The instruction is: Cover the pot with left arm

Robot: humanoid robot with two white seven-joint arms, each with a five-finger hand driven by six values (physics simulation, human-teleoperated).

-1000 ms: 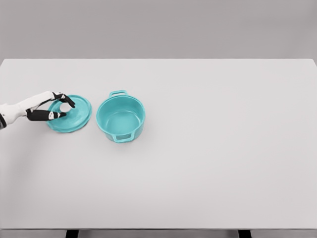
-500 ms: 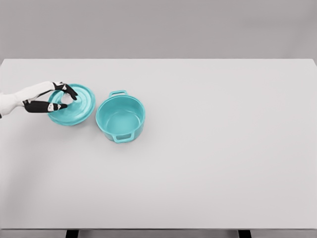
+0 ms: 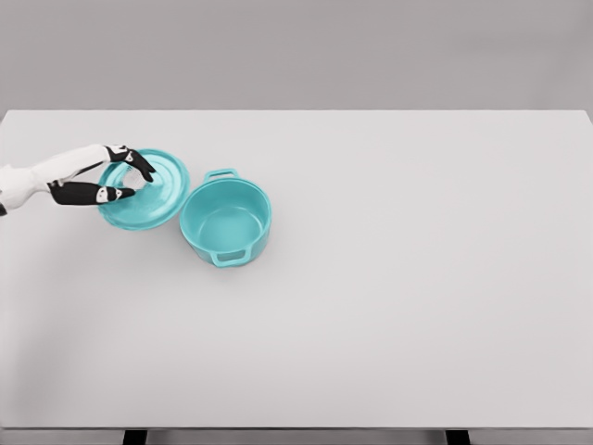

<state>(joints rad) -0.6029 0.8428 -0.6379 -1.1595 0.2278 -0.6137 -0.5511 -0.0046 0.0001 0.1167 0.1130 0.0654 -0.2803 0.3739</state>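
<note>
Where the white arm comes in from the picture's left edge, a left hand point(image 3: 104, 178) with black-tipped fingers point(image 3: 141, 163) closed around the middle of a teal lid point(image 3: 148, 195), pinching at what looks like its knob, the pale knob itself showing between the fingertips. Lid tilted, its far edge raised toward the back of the table, its right rim just beside the pot and seemingly overlapping the pot's left edge in this view; cannot tell whether touching. No clear shadow contact under the lid, so apparently lifted off the surface rather than lying flat.

Just right of that, a teal pot point(image 3: 226, 222) standing upright and uncovered on the white table point(image 3: 417, 278), inside bare and visible down to the bottom. One loop handle at the back rim, another at the front lower side, facing the camera.

Further right, only the plain tabletop running to the right edge, grey wall behind, two dark table legs showing at the bottom border.
</note>
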